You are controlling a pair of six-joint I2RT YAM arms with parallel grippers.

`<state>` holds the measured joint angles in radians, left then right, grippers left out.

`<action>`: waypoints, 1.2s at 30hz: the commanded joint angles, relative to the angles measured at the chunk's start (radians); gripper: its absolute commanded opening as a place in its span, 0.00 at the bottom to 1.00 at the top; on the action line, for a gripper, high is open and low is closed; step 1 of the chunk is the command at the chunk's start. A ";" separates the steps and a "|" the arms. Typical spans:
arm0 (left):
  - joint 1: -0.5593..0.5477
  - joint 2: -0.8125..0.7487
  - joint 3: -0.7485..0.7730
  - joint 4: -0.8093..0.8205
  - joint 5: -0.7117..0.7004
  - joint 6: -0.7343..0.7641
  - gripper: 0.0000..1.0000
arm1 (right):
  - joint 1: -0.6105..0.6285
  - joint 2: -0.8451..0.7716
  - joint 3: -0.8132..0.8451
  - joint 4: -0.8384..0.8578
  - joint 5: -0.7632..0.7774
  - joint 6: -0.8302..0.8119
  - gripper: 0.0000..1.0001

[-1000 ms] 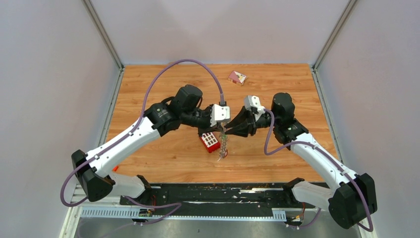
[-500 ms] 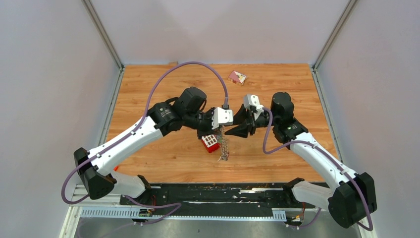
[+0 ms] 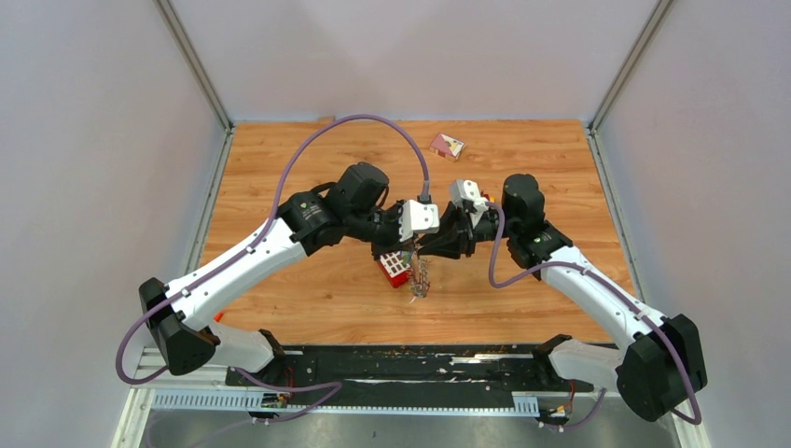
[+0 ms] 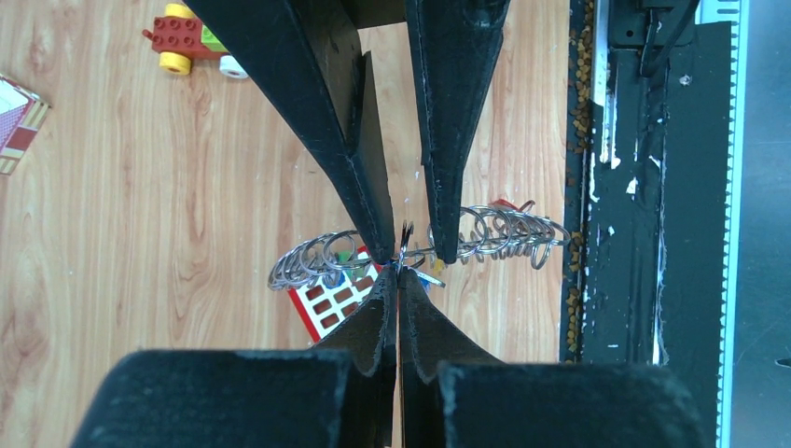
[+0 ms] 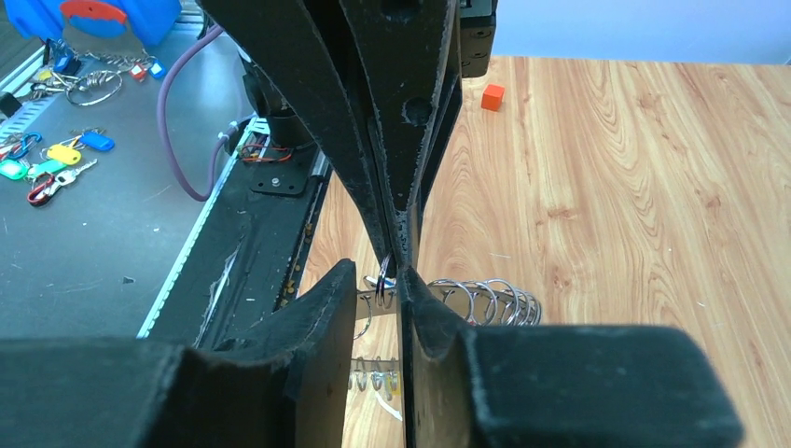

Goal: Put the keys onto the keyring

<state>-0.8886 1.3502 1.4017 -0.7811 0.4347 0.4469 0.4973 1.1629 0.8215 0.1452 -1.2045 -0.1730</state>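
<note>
The worry sits right at the fingertips: the left gripper has only a thin pinch on the wire, so if the other arm pushes or twists against it, I'd expect the loop to slip out and drop, or the two sets of fingers to jam into each other, since they meet nose to nose with hardly any room. That left gripper is shut tight, its tips nipping one strand of the keyring, which hangs from it clear of the wood. The right gripper stands partly open, one finger on each side of the left's closed tips and of the wire; I can't tell whether its pads press the metal or merely sit beside it, and I see nothing held in it. The keyring curves out to either side of the pinch like a coil of linked loops. A few tiny keys seem to dangle below it, too small to be sure they are threaded on. Under all this lies a red brick on the wooden table.
</note>
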 commanded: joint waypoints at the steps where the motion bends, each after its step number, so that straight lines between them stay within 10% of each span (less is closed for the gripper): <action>1: -0.004 -0.004 0.039 0.053 0.014 -0.019 0.00 | 0.007 0.000 0.019 0.047 0.000 0.008 0.22; 9: -0.004 -0.013 0.023 0.054 0.033 0.014 0.02 | 0.007 -0.017 0.017 0.053 0.040 0.009 0.00; 20: 0.014 -0.142 -0.177 0.201 -0.001 0.057 0.67 | -0.010 -0.048 0.018 0.117 -0.016 0.084 0.00; 36: 0.015 -0.156 -0.363 0.469 0.015 -0.065 0.66 | -0.027 -0.040 0.012 0.134 -0.016 0.096 0.00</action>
<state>-0.8753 1.1950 1.0641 -0.4301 0.4286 0.4438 0.4763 1.1427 0.8211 0.2085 -1.1965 -0.0849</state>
